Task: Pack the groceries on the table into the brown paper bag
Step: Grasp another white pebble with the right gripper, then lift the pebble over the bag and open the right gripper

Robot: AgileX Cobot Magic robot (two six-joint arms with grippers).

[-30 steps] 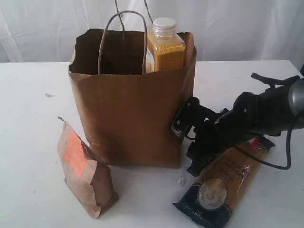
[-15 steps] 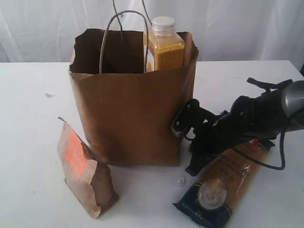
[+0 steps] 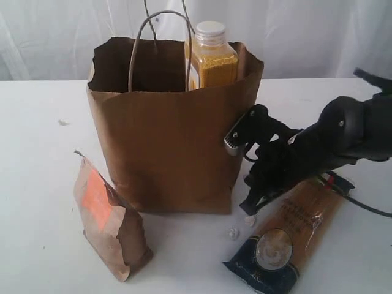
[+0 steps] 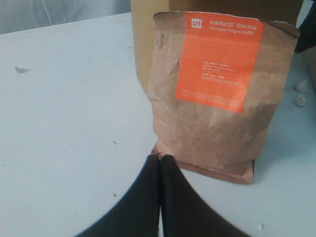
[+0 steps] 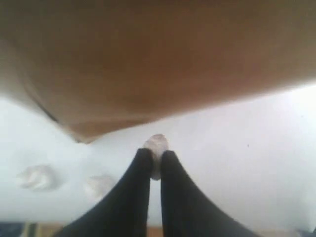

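Brown and tall, the kraft paper bag (image 3: 165,147) stands on the white table (image 3: 37,153) with the white-capped bottle of yellow granules upright inside. Packing is partway: the long pasta packet (image 3: 288,236) and small orange-labelled kraft pouch (image 3: 107,214) sit outside it. Low by the bag's corner, the right gripper (image 5: 155,159) has its jaws pinched on a small white lump (image 5: 157,145); what it is cannot be made out. It next needs lifting over the rim. The left gripper (image 4: 159,163), jaws closed and empty, faces the pouch. The bag's depths are hidden.
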